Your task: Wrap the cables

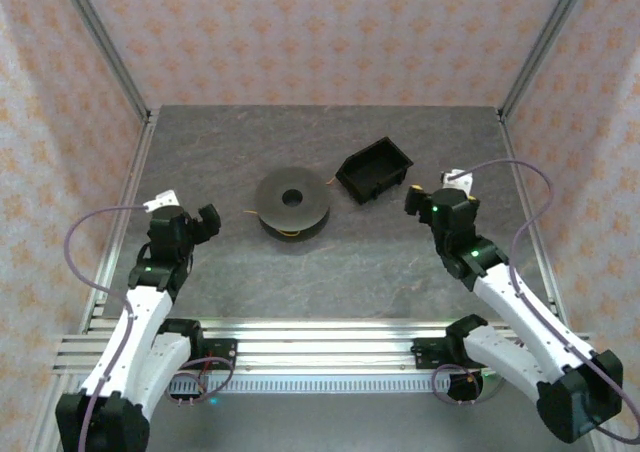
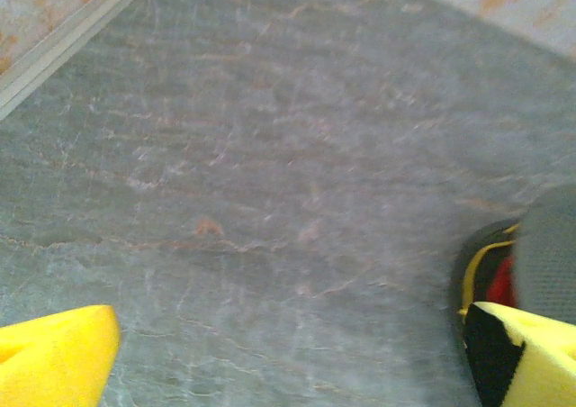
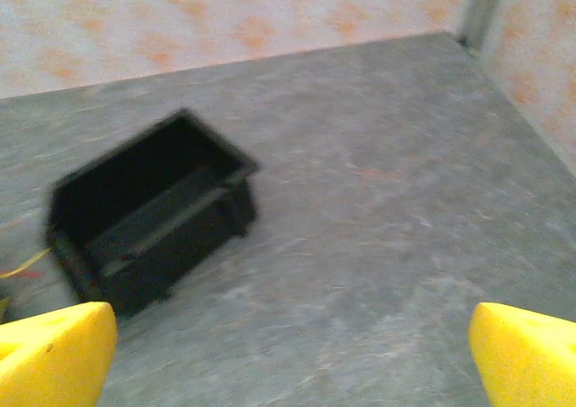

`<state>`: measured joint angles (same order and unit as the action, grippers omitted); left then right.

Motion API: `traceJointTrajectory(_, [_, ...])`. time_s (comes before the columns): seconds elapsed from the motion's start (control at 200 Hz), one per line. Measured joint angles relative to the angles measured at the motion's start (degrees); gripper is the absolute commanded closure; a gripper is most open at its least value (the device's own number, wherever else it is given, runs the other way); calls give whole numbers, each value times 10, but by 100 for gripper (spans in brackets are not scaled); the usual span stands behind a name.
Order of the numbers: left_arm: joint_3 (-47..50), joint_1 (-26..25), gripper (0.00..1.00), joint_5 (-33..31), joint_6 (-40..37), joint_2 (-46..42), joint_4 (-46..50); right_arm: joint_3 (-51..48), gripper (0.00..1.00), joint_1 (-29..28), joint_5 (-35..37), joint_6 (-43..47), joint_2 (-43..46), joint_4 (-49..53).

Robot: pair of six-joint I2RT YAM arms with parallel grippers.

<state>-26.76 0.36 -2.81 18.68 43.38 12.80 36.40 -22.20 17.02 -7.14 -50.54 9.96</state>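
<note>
Both jaw pairs are spread wide and empty; cables (image 1: pixel 289 235) are seen mid-worktop.
Coiled on a black spool (image 1: pixel 292 202), a loose end is best pinched by the left gripper (image 1: pixel 190 219) while the spool is steadied by the right gripper (image 1: pixel 425 195).

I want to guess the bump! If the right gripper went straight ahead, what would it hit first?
Probably the bare table, just beside the black bin. The open right gripper aims slightly past the bin, though depth is hard to judge.
</note>
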Motion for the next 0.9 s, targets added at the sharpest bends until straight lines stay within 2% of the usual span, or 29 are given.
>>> traceJointTrajectory(0.215, [21, 2, 1, -41, -37, 130, -111, -72, 0, 82, 30, -16, -90, -121])
traceJointTrajectory(0.31, [21, 2, 1, -46, -54, 175, -170, -83, 0, 95, 41, -14, -128, -170])
traceJointTrajectory(0.45, [54, 2, 1, -57, -68, 253, -339, -75, 0, 109, 45, 2, -193, -250])
traceJointTrajectory(0.541, [57, 2, 1, -56, -76, 305, -382, -57, 0, 118, 46, 14, -242, -268])
traceJointTrajectory(0.681, [38, 2, 1, -55, -107, 349, -426, -55, 0, 127, 33, 47, -261, -332])
traceJointTrajectory(0.896, [70, 5, 1, -49, -141, 423, -615, -56, 0, 159, -21, 80, -294, -427])
